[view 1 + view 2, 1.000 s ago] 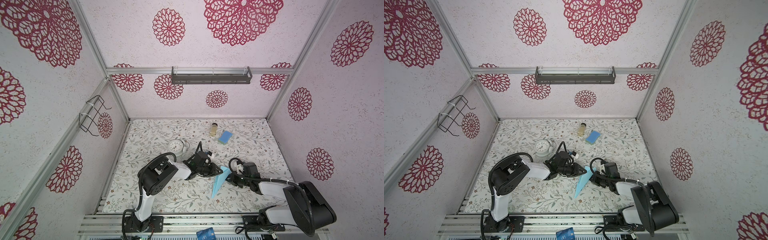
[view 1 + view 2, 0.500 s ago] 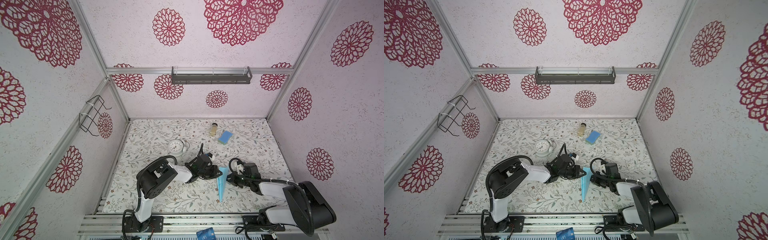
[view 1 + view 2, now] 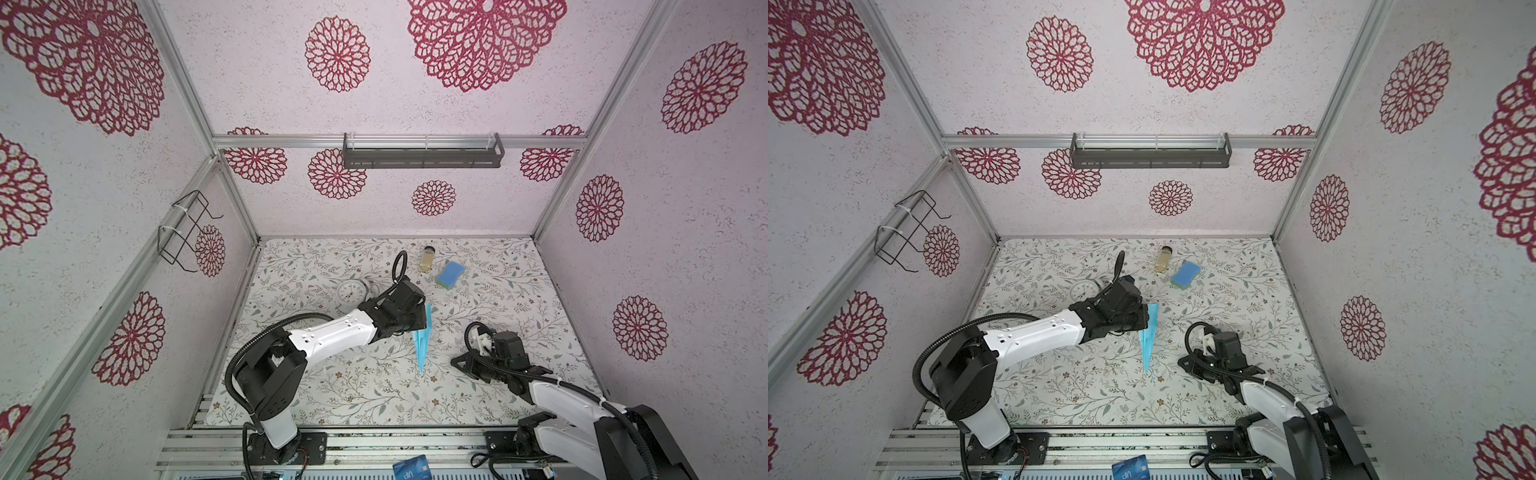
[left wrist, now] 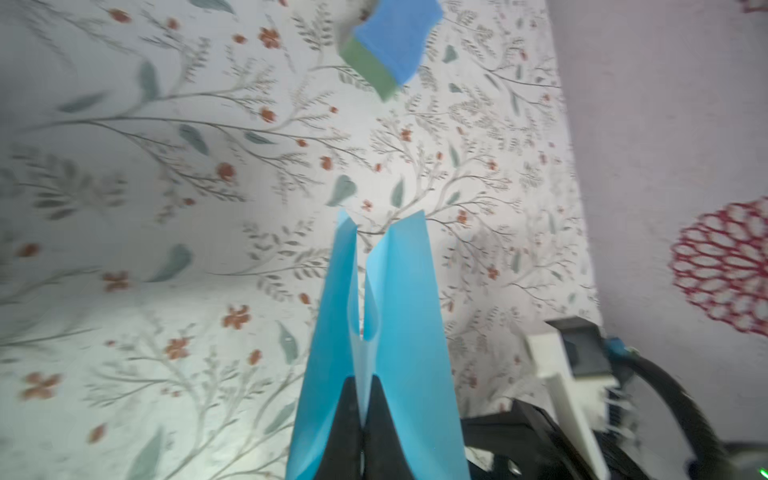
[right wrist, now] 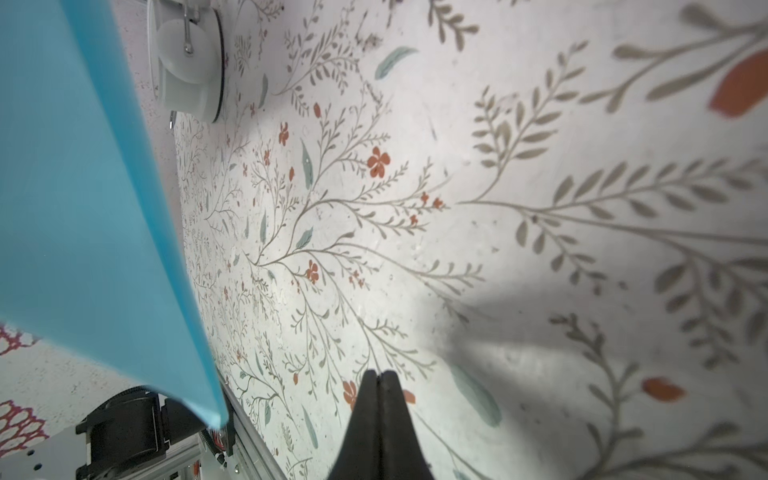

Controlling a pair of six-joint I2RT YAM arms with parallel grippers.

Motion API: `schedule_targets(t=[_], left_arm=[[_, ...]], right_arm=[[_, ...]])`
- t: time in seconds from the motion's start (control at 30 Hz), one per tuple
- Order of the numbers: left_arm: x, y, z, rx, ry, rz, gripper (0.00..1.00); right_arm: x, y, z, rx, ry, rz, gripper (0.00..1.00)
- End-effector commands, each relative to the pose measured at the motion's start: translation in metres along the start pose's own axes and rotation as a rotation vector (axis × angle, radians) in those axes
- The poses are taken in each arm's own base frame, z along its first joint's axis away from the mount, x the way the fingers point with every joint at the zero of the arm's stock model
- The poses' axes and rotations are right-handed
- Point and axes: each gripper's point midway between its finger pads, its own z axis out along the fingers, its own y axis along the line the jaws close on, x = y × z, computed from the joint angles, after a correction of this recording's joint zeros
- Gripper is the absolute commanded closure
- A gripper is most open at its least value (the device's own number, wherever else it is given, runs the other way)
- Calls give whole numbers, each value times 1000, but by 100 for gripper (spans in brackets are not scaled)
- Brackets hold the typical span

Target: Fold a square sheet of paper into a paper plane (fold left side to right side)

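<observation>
Black fingers of the left gripper (image 4: pixel 362 388) pinch shut on the centre keel of the light blue, long-nosed paper plane (image 4: pixel 399 316), its wings splayed either side. The right gripper (image 5: pixel 379 378) is closed, empty, well apart. We judge the folding complete; whether the nose touches the floral-printed table (image 3: pixel 332 386) we cannot tell. Next: a quick mid-air release.

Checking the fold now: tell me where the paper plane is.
In both top views the paper plane is mid-table, pinched in the jaws of the left gripper, between the white clock and the right gripper.
</observation>
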Motion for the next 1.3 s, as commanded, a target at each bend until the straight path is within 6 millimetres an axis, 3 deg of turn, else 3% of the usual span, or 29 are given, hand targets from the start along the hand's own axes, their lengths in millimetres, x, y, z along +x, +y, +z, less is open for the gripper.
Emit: schedule_targets(t=[0.0, 0.1, 0.33, 0.47, 0.77, 1.27], left_arm=[[9, 59, 1, -254, 67, 78, 100], [10, 64, 11, -293, 85, 97, 100], [30, 72, 28, -318, 123, 91, 62], [43, 74, 30, -321, 138, 96, 53], [65, 81, 41, -341, 166, 96, 42], [69, 84, 50, -318, 155, 80, 37]], right_arm=[[5, 11, 1, -16, 6, 1, 100], [6, 18, 2, -28, 1, -6, 100], [8, 16, 4, -15, 8, -11, 100], [8, 16, 4, -13, 9, -13, 100], [7, 15, 5, -8, 5, -9, 100], [3, 19, 4, -10, 1, -12, 100]])
